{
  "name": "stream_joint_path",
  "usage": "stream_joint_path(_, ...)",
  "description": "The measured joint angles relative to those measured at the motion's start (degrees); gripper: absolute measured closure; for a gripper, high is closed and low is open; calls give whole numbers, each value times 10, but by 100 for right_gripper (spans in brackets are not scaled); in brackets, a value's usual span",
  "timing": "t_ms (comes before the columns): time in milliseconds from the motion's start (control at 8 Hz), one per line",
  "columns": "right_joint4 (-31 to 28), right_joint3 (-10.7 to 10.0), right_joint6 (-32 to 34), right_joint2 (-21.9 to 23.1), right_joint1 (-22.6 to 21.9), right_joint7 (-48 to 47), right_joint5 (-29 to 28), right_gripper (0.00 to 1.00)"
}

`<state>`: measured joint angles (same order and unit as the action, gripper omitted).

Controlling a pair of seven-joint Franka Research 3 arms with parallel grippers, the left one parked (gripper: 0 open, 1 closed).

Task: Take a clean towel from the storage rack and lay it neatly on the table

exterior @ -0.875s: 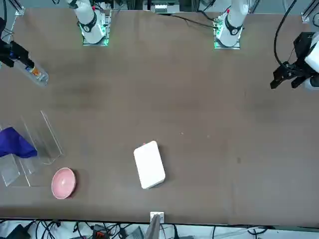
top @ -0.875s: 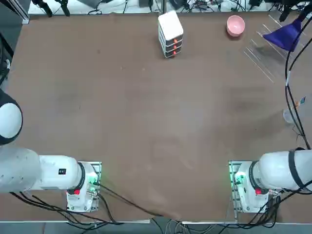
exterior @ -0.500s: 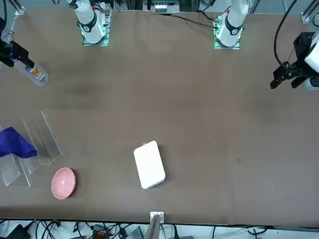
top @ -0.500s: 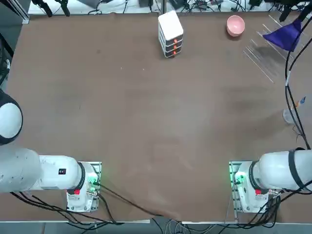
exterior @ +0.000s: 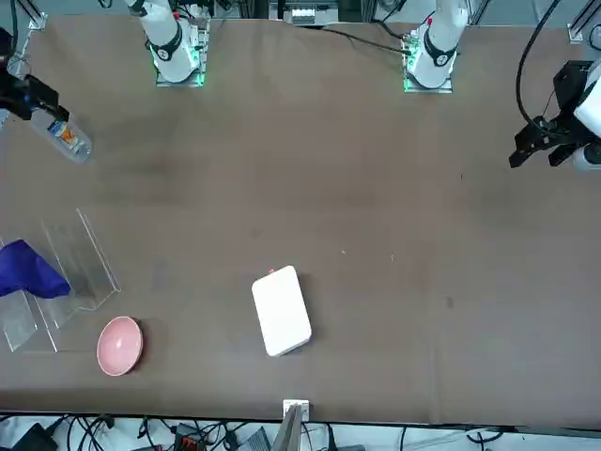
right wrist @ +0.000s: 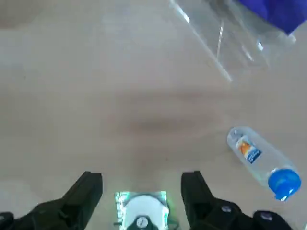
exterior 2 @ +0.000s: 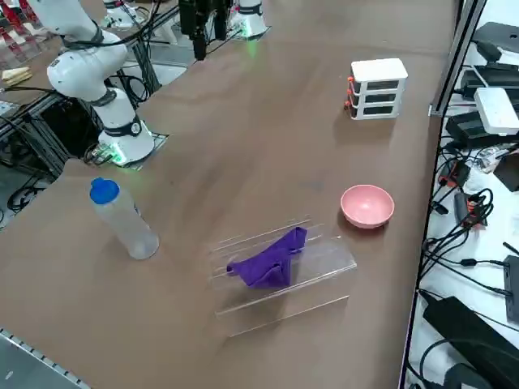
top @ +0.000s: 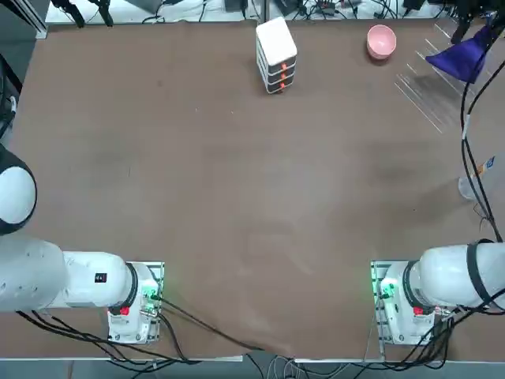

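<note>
Reaching past a bottle to a see-through rack

Spanning every view, the brown bench [top: 237,197] offers plenty of bare surface for laying the cloth, so the risk sits at the far right corner, not at the drop spot. The storage rack [exterior 2: 280,271] stands there, near the bench edge, its clear rods nearly invisible; a misjudged descent could strike or tip it. The white box [top: 276,55] stands well apart and poses no obstacle. The water bottle [exterior 2: 122,219] stands upright between the arm's base and the rack, so a low sweep toward the rack may knock it over. The towel [exterior 2: 272,261] drapes bunched over the rods, purple and soft; pinching only a fold may drag the rack along or let the cloth slip. The pink bowl [exterior 2: 367,205] sits just beside the rack and could be nudged on the pull-away. The right gripper [right wrist: 141,191] hangs high above the bench, fingers spread wide apart and empty, well short of the towel.
</note>
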<state>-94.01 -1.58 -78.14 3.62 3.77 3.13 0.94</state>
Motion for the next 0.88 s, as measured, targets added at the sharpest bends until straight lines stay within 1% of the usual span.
stream_joint_path(125, -5, -2, -2, -15, 1, 0, 14, 0)
stream_joint_path(250, -7, -3, -27, -43, 3, 7, 49, 0)
stream_joint_path(375, -5, -5, -74, -81, 6, 46, 80, 0)
stream_joint_path(500, 13, -7, -120, -124, 13, 112, 95, 0)
stream_joint_path(625, 59, -10, -149, -174, 33, 197, 99, 0)
stream_joint_path(750, 117, -12, -166, -223, 60, 279, 99, 0)
stream_joint_path(875, 171, -14, -194, -267, 92, 341, 97, 0)
